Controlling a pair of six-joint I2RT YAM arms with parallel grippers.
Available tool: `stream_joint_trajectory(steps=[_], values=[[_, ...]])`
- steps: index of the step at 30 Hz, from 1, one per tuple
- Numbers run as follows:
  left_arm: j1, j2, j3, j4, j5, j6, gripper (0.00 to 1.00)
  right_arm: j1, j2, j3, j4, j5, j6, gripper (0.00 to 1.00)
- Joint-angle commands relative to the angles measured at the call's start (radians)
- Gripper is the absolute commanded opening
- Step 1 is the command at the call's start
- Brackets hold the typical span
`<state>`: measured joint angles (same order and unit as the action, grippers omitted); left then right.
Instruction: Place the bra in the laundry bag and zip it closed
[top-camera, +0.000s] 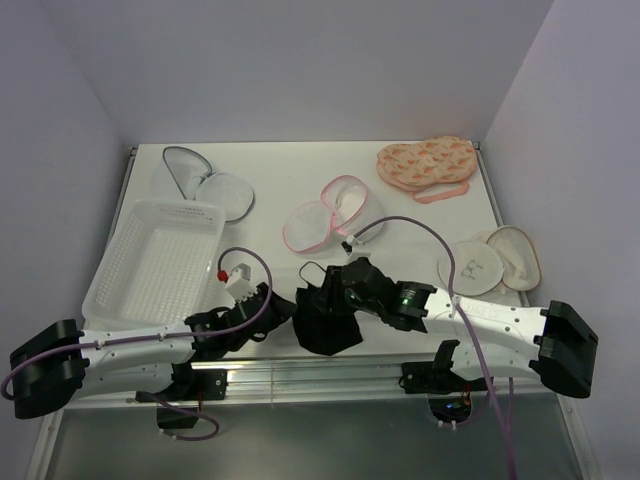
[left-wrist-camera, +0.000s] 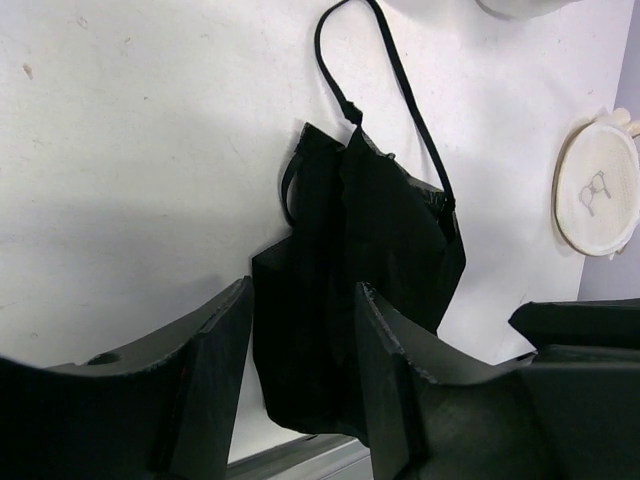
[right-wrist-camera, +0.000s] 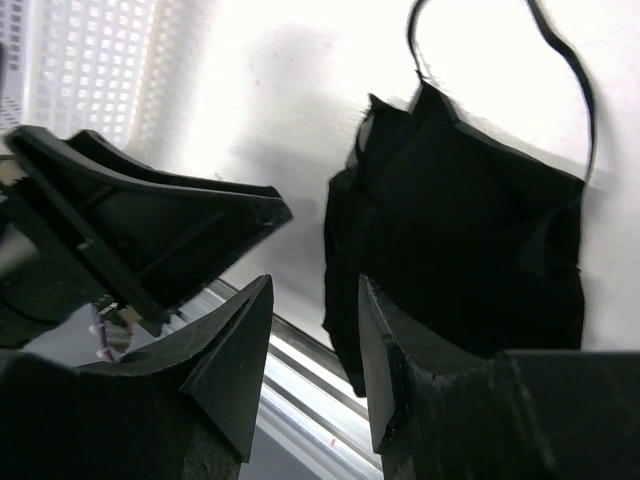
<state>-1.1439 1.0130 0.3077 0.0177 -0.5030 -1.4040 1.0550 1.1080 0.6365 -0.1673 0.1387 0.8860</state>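
Bra (top-camera: 325, 320): plain black, soft, crumpled into a folded heap with one thin strap looping out, flat on the white table (top-camera: 280, 165) at its near edge, between the two arms and close to the pink-trimmed mesh laundry bag (top-camera: 328, 222). Left gripper (left-wrist-camera: 302, 290): jaws partly spread, bra fabric showing in the gap, no pinch seen; right gripper (right-wrist-camera: 316, 285): jaws partly spread, bra fabric showing in part of the gap, beside one finger. Round white pad (left-wrist-camera: 595, 185) at right bears a small dark spectacles-like mark; lettering too small to read.
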Motion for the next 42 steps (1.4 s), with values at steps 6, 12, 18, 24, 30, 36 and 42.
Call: stream_joint_trajectory(steps=[6,12,18,24,30,36,42], values=[[0.001,0.067,0.102,0.074,0.014,0.126,0.55,-0.004,-0.089,-0.067,-0.064,0.147,0.024,0.53],[-0.017,0.15,0.116,0.151,0.061,0.181,0.55,-0.053,-0.149,-0.11,-0.078,0.16,0.014,0.56],[-0.039,0.2,0.145,0.131,0.055,0.201,0.54,-0.133,-0.183,-0.161,-0.061,0.128,-0.01,0.57],[-0.053,0.229,0.14,0.133,0.04,0.195,0.46,-0.211,-0.212,-0.213,-0.018,0.073,-0.032,0.57],[-0.051,0.283,0.169,0.081,-0.015,0.191,0.21,-0.233,-0.194,-0.241,0.046,0.032,-0.051,0.59],[-0.036,0.346,0.185,0.031,-0.051,0.154,0.0,-0.24,-0.151,-0.267,0.118,-0.001,-0.059,0.63],[-0.031,0.366,0.148,0.033,-0.052,0.117,0.0,-0.257,-0.122,-0.304,0.184,-0.034,-0.064,0.68]])
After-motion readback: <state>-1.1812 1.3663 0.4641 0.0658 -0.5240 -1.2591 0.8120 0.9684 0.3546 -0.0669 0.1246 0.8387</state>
